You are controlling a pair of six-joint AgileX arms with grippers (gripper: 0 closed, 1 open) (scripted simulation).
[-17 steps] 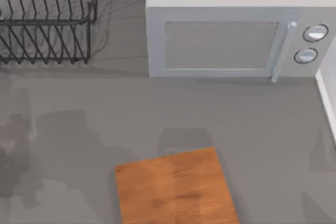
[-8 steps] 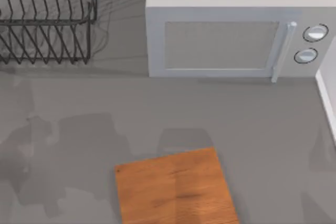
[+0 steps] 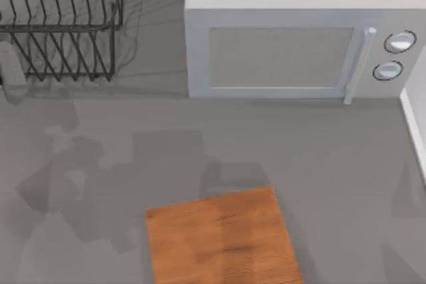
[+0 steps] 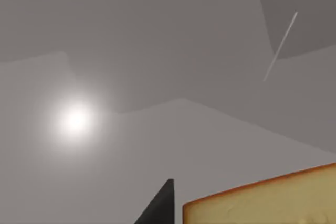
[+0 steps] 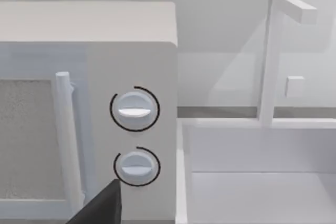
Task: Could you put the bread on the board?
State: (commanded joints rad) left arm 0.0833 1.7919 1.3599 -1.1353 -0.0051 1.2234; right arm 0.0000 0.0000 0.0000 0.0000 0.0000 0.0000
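While the wire dish rack [image 3: 60,24] stands at the table's [image 3: 100,118] far left, the left gripper [image 4: 161,207] shows in its wrist view as a dark point. The bread [image 4: 262,203], pale yellow with a brown edge, is just beside it; whether it grips the bread I cannot tell. The board [image 3: 223,237] lies at the near middle, apart from the microwave [image 3: 299,38], and the right gripper [image 5: 102,205] hangs parked facing the microwave's dials [image 5: 135,109], its opening likewise impossible to tell.
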